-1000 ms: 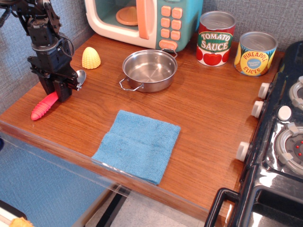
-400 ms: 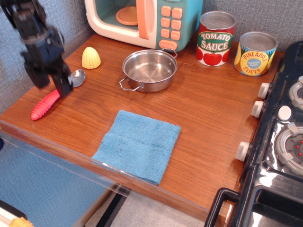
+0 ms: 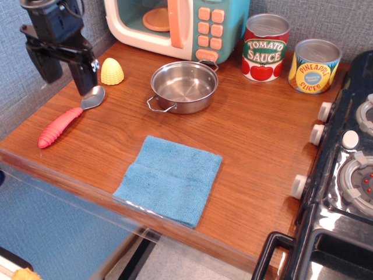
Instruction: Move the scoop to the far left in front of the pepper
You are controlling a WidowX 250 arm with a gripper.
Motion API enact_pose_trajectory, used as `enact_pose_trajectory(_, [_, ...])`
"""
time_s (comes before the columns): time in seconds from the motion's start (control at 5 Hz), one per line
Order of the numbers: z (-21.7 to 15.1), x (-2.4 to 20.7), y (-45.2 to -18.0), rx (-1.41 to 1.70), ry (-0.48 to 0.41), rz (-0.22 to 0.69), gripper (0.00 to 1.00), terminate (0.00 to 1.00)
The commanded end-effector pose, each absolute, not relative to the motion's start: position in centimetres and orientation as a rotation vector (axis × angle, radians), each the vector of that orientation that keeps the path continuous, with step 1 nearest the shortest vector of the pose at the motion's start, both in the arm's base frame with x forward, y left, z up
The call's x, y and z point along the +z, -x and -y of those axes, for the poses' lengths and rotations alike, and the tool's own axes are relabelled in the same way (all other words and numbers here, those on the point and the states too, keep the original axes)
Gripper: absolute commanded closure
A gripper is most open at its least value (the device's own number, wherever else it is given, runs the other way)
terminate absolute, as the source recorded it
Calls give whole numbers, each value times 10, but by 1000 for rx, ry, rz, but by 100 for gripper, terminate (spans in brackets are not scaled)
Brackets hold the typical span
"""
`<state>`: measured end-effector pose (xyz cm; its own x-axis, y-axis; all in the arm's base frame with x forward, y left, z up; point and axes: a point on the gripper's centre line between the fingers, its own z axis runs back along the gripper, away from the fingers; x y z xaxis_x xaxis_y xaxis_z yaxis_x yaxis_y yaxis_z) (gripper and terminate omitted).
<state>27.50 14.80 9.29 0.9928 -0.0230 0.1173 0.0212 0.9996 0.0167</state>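
One black tool (image 3: 63, 71) hangs at the far left above the table (image 3: 262, 146), its two fingers spread apart and holding nothing. Just below and in front of it lies the scoop (image 3: 69, 118), flat on the wood near the left edge, red ribbed handle pointing toward the front corner and silver bowl pointing back toward the pepper (image 3: 112, 71). The bowl sits near the pepper, in front of it and a little left, so the task looks about met.

The scoop looks light, with a metal bowl and a rubbery handle; I judge the ribbed handle the surest place to hold, since the ridges should resist slipping, while the shiny bowl would likely slide between fingers. The pepper seems light too and could roll off if nudged.

Moving right, the wood is smooth and level, with a steel pan (image 3: 184, 86), a blue cloth (image 3: 170, 178) and two cans (image 3: 266, 48) standing well apart from the scoop, leaving free room around it.
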Motion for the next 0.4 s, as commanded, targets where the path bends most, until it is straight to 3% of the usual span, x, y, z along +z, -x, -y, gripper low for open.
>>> enact_pose_trajectory(0.0, [-145,113,-275,-30,-62,144,0,0])
enact_pose_trajectory(0.2, [-145,113,-275,-30,-62,144,0,100])
